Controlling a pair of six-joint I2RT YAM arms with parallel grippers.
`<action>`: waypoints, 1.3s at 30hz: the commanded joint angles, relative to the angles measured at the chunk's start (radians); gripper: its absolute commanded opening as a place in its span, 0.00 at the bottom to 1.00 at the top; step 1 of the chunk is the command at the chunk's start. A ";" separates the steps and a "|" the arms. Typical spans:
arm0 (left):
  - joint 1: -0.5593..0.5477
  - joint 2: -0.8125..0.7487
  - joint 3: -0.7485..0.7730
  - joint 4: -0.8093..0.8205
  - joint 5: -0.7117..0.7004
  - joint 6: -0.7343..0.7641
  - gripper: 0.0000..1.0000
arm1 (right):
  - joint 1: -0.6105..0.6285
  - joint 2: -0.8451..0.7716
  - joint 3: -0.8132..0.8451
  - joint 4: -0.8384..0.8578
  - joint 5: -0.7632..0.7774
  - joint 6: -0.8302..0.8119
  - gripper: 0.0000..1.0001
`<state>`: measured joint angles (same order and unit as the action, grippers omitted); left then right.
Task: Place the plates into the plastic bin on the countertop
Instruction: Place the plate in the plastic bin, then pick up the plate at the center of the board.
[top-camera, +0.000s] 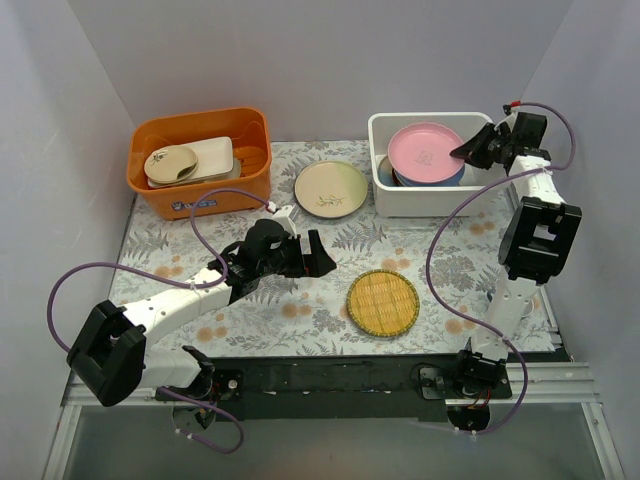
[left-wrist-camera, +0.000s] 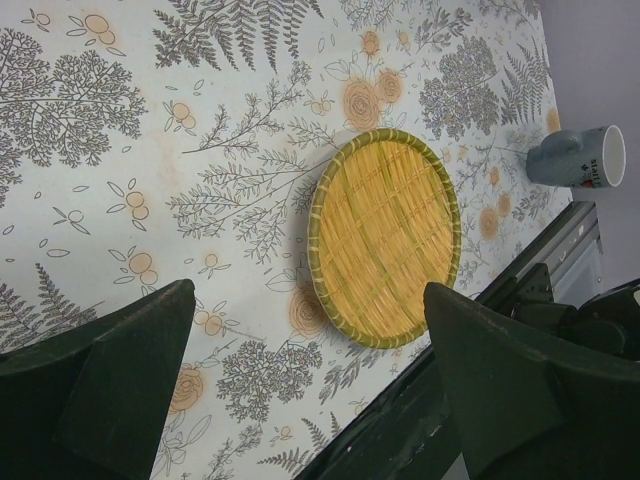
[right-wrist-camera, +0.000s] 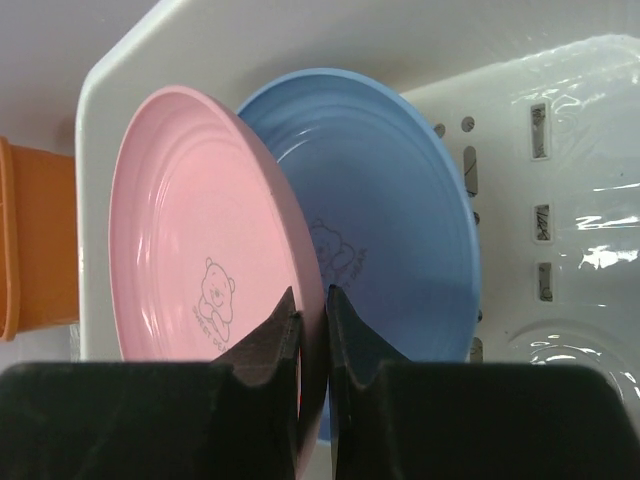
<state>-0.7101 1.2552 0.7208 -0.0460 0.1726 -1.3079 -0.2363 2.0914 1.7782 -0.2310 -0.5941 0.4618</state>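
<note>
Hovering the left end effector (top-camera: 312, 252), fingers spread wide and empty, above the fern-and-orange-flower patterned worktop (top-camera: 440, 260). Leaving two to fetch: the round cream plate with a leaf sprig (top-camera: 331, 189) and the round yellow woven plate (top-camera: 383, 302), both lying flat outside the white rectangular plastic bin (top-camera: 420, 200). Clamping the right end effector (right-wrist-camera: 313, 310) on the round pink plate (right-wrist-camera: 190, 230), tilting it inside the bin against the round blue plate (right-wrist-camera: 400, 220) already there. Judging roughly halfway.
</note>
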 joint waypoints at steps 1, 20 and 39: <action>-0.002 -0.013 0.008 -0.015 0.013 0.019 0.98 | -0.008 -0.005 0.024 0.042 0.014 0.009 0.18; -0.003 0.139 0.040 -0.011 0.103 0.022 0.98 | 0.005 -0.255 -0.194 0.190 0.175 0.008 0.98; -0.003 0.262 0.005 0.185 0.303 -0.033 0.95 | 0.031 -0.484 -0.471 0.360 0.054 0.078 0.98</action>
<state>-0.7105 1.5059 0.7292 0.0494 0.4107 -1.3182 -0.2169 1.7027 1.3777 0.0082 -0.4751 0.5110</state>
